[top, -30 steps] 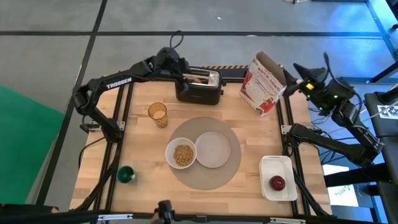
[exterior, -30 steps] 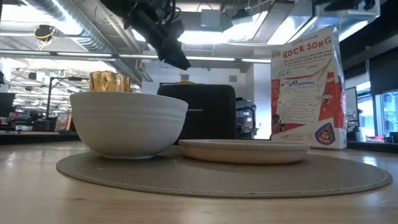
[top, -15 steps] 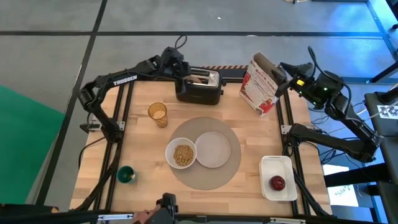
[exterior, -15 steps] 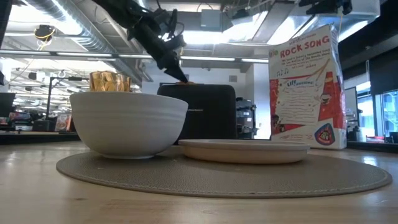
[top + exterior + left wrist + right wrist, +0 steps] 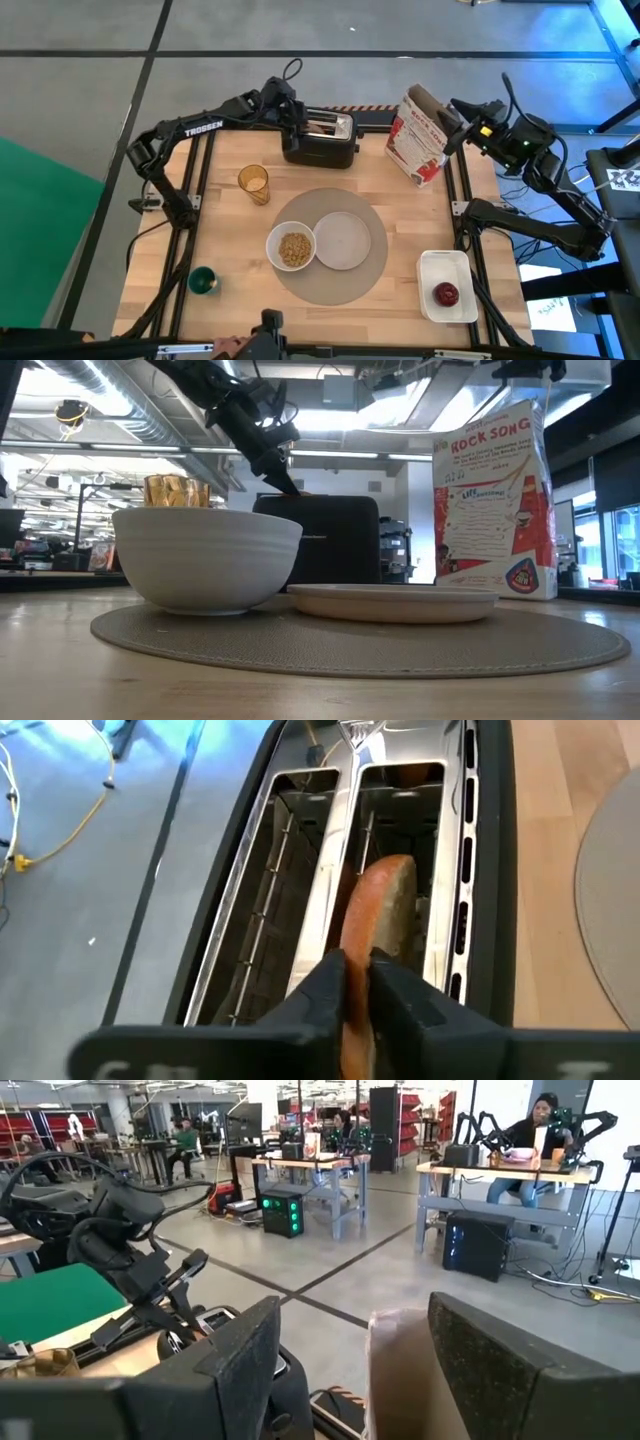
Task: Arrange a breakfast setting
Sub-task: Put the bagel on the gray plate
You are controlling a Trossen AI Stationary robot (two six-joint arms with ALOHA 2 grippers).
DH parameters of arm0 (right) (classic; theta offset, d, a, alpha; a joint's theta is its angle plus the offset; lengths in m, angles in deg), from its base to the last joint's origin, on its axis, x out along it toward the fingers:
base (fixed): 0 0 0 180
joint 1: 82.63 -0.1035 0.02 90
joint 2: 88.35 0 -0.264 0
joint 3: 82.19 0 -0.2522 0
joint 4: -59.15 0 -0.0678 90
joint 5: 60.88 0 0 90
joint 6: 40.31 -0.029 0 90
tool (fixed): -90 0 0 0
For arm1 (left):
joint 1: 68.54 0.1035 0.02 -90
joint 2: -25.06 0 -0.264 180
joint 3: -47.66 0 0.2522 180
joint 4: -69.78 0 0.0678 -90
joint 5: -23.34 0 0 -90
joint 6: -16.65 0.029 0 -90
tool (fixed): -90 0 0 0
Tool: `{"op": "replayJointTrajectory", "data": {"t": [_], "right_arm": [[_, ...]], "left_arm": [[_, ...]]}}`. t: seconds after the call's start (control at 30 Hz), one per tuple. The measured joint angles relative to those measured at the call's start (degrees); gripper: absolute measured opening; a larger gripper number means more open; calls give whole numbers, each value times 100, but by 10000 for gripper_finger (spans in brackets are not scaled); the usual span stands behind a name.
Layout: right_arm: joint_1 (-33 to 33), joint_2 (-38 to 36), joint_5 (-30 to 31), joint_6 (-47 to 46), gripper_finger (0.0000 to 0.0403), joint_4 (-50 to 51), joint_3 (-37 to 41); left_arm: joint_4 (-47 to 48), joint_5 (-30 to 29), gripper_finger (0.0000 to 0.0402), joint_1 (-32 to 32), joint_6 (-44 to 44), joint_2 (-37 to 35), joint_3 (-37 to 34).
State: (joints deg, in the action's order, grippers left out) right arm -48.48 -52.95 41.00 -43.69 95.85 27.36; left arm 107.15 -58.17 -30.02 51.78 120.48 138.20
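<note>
**Toasted bagel half, pinched in the slot: lift it straight**

Grey woven placemat (image 5: 328, 246) fills the middle of the counter toward its near edge, carrying the white bowl (image 5: 291, 249), which holds something tan and grainy, and touching it on the right the bare white plate (image 5: 343, 241). At the near right corner a white tray (image 5: 447, 287) holds the red apple (image 5: 446, 294); a small green cup (image 5: 203, 281) stands near the near left corner. Farther back on the left is the amber tumbler (image 5: 254, 184). No spoon shows anywhere.

At the far edge sits the black toaster (image 5: 321, 140). The left pincer (image 5: 356, 982) is down over it, its fingers pressed onto the rim of the bagel (image 5: 378, 925) half standing in one slot; the other slot looks empty. The step in hand seems to be drawing that half out for the plate.

To do it well:
- Pull straight up along the slot, since the wire guides sit close on both sides and a slanted pull could snag the bread or drag the toaster.
- Hold only firmly enough; toasted bread may crumble at a thin rim grip.
- Clear the toaster top fully before swinging toward the plate, then lay the half flat.

At the far right corner the right pincer (image 5: 456, 122) hovers, spread wide, about the open top of the cereal box (image 5: 421, 134), not gripping it; it should keep clear of the left arm's path.
</note>
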Motion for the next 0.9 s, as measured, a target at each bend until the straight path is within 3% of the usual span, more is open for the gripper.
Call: {"op": "replayJointTrajectory", "data": {"t": [0.17, 0.53, 0.9], "right_arm": [[0, 0, 2, 0, 246, -15, 0], [0, 0, 2, -75, 246, -20, 4], [0, 0, -9, -85, 246, -58, 4]], "left_arm": [[-14, -90, 9, -3, 4, 0, 0], [-145, -631, 13, -199, -7, -301, 0], [-181, -347, 13, -630, -659, -1250, 2]]}}
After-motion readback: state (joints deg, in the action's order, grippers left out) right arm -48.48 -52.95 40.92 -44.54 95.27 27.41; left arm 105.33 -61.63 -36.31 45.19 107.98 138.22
